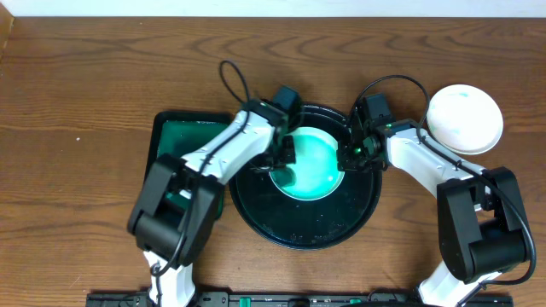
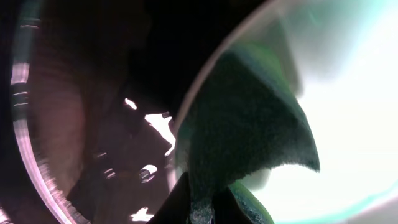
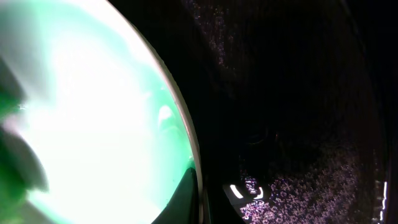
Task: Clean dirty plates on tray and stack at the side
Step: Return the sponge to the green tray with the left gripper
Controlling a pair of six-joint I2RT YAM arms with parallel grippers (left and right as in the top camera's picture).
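From overhead, the left end effector [image 1: 286, 158] sits at the left rim of the green plate [image 1: 311, 166]. The arm hides its fingers, so how far it is open is unclear from here. The right end effector [image 1: 350, 153] is at the plate's right rim, its fingers also hard to make out. The plate lies in a round black tray [image 1: 307, 234] at the middle of the wooden worktop [image 1: 85, 85]. A white plate [image 1: 463, 119] rests toward the far right corner, clear of the tray. A green rectangular bin [image 1: 175, 136] is beside the tray on the left, partly covered by the left arm.

In the left wrist view, the left end effector [image 2: 202, 205] is narrowed tight on a dark green scouring pad [image 2: 242, 124]. The pad is fuzzy and rough-edged, and it fans up over the plate's rim onto its glossy, washed-out surface. The tray's shiny wall is blurred.

In the right wrist view, the right end effector [image 3: 202, 199] is pinched on the plate's thin rim at the bottom edge of the frame, and only the fingertips show. The plate glares pale green. The tray floor beside it is dark and speckled.
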